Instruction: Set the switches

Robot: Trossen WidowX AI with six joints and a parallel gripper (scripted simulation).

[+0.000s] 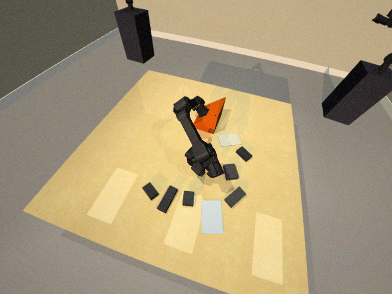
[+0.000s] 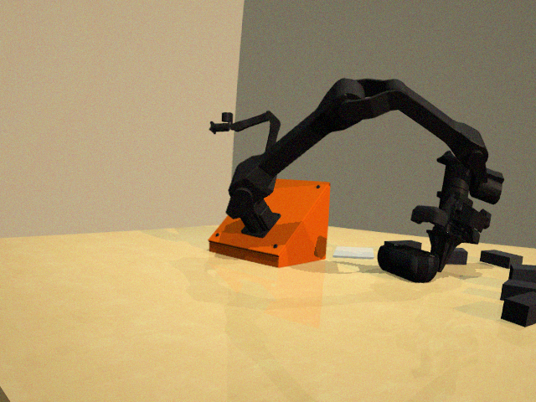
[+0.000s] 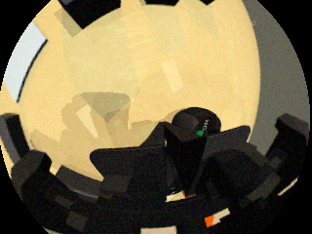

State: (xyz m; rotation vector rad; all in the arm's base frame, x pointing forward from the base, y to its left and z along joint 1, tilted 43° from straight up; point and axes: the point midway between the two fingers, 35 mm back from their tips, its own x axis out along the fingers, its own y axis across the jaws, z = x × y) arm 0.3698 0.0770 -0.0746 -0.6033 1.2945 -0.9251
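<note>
The dark controller unit (image 1: 190, 160) (image 2: 406, 262) (image 3: 197, 118) is partly hidden by the arm in the top view. The exterior view shows its rounded dark side, but not its switch tops. A small green patch and white marking show on it in the wrist view. I cannot tell whether its base lies fully flat, nor how each switch is set. The label is not in view. My gripper (image 2: 440, 267) is shut and empty, pointing down, its fingertips low beside the unit's right end in the exterior view. Whether they touch it is unclear.
Several dark blocks, among them one near the gripper (image 1: 230, 171), a long one (image 1: 167, 198) and another (image 1: 235, 196), lie around the unit. A pale blue plate (image 1: 212, 217) and a white plate (image 1: 229, 139) lie flat. The orange wedge (image 1: 209, 119) (image 2: 302, 216) carries the arm's base.
</note>
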